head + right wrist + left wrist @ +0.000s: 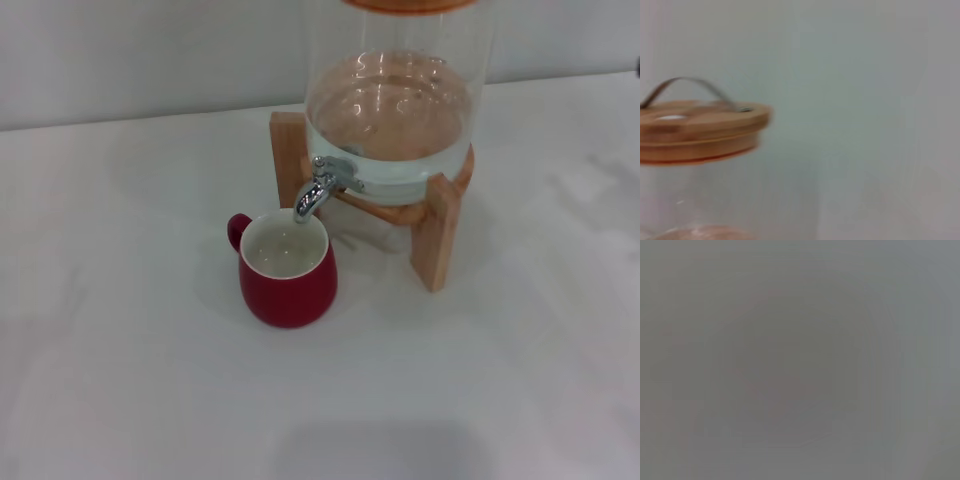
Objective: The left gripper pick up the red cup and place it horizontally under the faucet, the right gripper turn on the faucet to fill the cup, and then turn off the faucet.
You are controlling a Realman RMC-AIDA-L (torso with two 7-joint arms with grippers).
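Plainly, the scene is set out as follows.

Cup: the red cup (287, 269) is seen just left of centre in the head view, upright on the white table (120, 380), its mouth open upward and its loop handle turned toward the upper left of the frame.
Faucet: the faucet (322, 186) is placed directly above the cup's far rim, the spout pointing down into the opening; no stream of water can be made out.
Dispenser: the glass dispenser (395, 110) is carried on a wooden stand (432, 225) in the upper centre, with water visible in its lower part; its wooden lid (700, 130) with a thin metal handle is shown at the left of the right wrist view.
Left gripper: not shown in any picture, so whether its fingers are apart or together cannot be told; the left wrist view gives only a featureless grey field.
Right gripper: likewise unseen, and its fingers cannot be judged.
Step in hand: the cup is judged already placed; the faucet step appears pending or finished.
Next move: if the cup is unfilled, the small lever would have to be reached from the right and turned without nudging the cup.
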